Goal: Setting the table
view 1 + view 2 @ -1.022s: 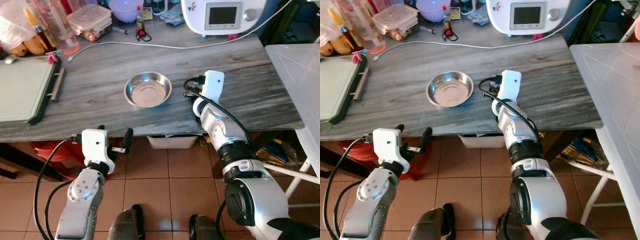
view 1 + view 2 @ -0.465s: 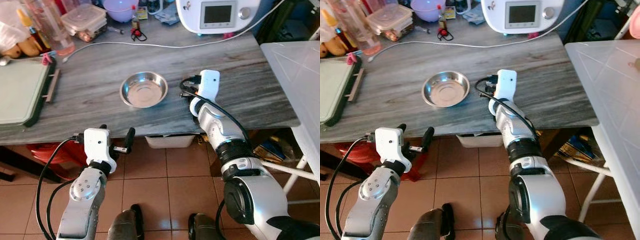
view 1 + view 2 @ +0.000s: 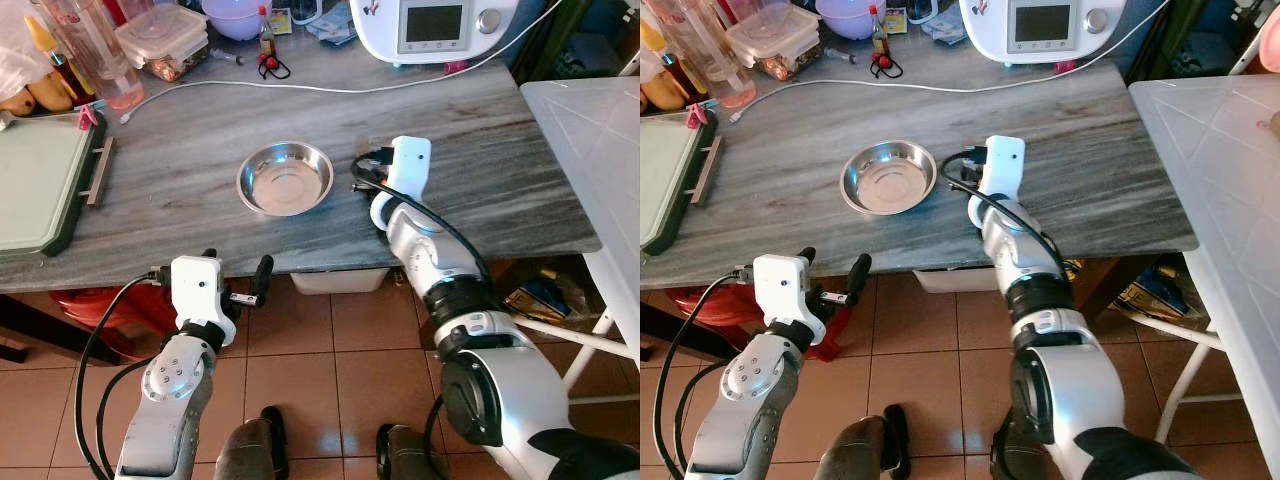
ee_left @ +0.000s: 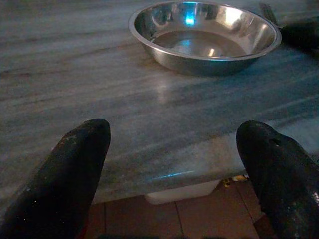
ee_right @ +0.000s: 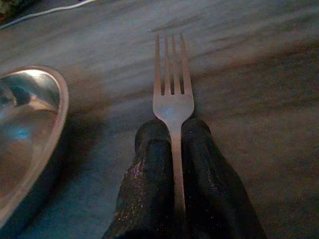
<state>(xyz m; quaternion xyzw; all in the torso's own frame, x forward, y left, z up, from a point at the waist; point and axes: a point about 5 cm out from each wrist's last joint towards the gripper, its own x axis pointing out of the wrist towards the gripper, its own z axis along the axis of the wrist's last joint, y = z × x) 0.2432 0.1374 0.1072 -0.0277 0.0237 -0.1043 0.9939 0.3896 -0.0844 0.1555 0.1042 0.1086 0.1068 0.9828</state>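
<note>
While hovering low, just short of the table's (image 3: 180,225) near edge: left gripper (image 3: 236,272), fingers (image 4: 75,169) spread wide, nothing between them.

Farther in, on the grey streaked top: steel bowl (image 3: 285,178), upright and empty. Just beside it on the robot's right: right gripper (image 5: 172,130), fingers pressed together on the handle of a fork (image 5: 172,84), tines pointing away from the wrist. Touching the surface or just above it: cannot tell.

Against the pictures of a second and half a second ago: right wrist nudged slightly nearer the bowl, bowl apparently unmoved, whole frame shifted with the head. Judged from this: fork being lined up beside the bowl, release not yet made.

From the right wrist view: fork and grip, covered from above by the white wrist housing. From the eye views: green tray (image 3: 40,180) at far left, white cable (image 3: 300,89), lidded container (image 3: 160,35), white appliance with screen (image 3: 435,25) at the far edge.
</note>
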